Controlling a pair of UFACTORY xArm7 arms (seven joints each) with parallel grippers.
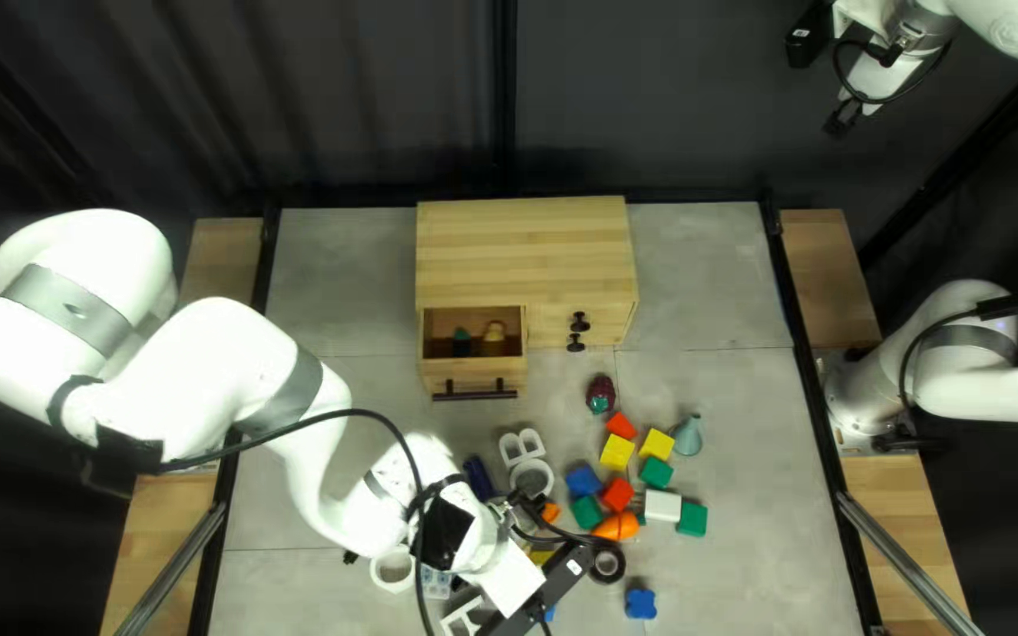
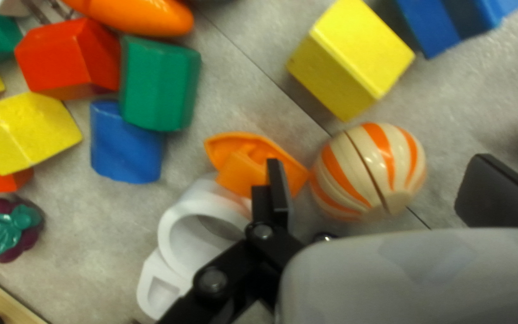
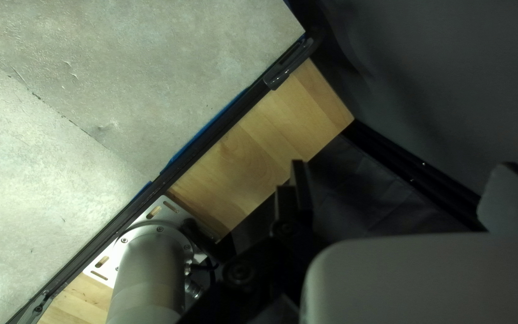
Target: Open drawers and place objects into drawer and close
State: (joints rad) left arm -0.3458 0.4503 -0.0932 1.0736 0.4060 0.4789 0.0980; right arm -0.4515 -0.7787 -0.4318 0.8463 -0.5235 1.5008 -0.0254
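1. Left wrist view: striped ball (image 2: 364, 171), the probable target, on the table (image 2: 241, 78) between the spread fingers of the left gripper (image 2: 380, 180), which is released and grasps nothing.
2. Immediate surroundings. An orange piece (image 2: 235, 171) lies close beside the ball, one finger standing over it; a white ring (image 2: 172, 225) adjoins that piece, and a yellow block (image 2: 352, 60) lies near the ball.
3. Step in hand, as judged: the grasp. Centre the ball, clear the finger of the orange piece, then descend and close evenly about the widest part; a high or off-centre pinch could roll it away.
4. Destination: the drawer (image 1: 500, 370), pulled out from the cabinet (image 1: 521, 247), holding a green piece (image 1: 461, 343) and a tan piece (image 1: 494, 339). Lift above its walls; release low.
5. Right gripper (image 3: 400, 183): fingers parted, unloaded, away from the work.
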